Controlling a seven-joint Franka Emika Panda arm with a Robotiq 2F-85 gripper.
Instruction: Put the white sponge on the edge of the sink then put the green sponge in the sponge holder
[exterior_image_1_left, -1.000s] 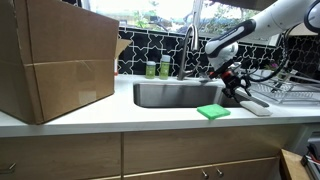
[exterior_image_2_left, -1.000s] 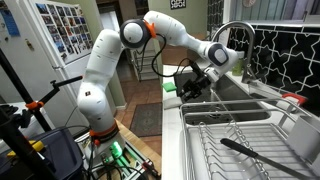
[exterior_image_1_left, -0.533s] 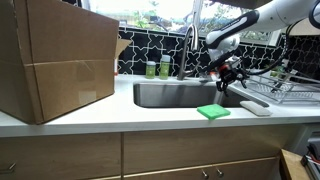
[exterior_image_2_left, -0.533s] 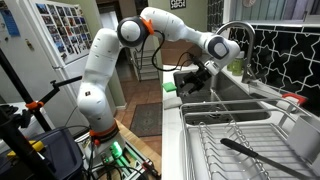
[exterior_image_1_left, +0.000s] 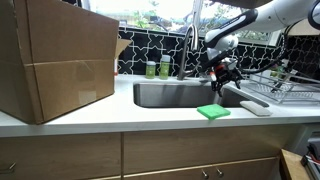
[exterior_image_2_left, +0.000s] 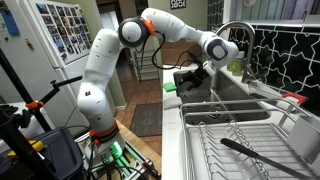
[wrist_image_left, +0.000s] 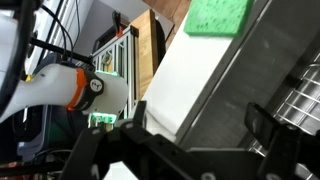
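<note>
The green sponge lies flat on the front counter edge of the sink. It also shows at the top of the wrist view and as a small green patch in an exterior view. The white sponge lies on the counter edge to the right of the green one. My gripper hangs above the sink's right side, apart from both sponges. It also shows in an exterior view. In the wrist view the gripper is open and empty. I cannot make out a sponge holder.
A large cardboard box stands on the counter left of the sink. Two green bottles and the faucet stand behind the basin. A wire dish rack with a dark utensil sits beside the sink.
My gripper has risen and drawn back from the white sponge toward the faucet. Both sponges stay where they were.
</note>
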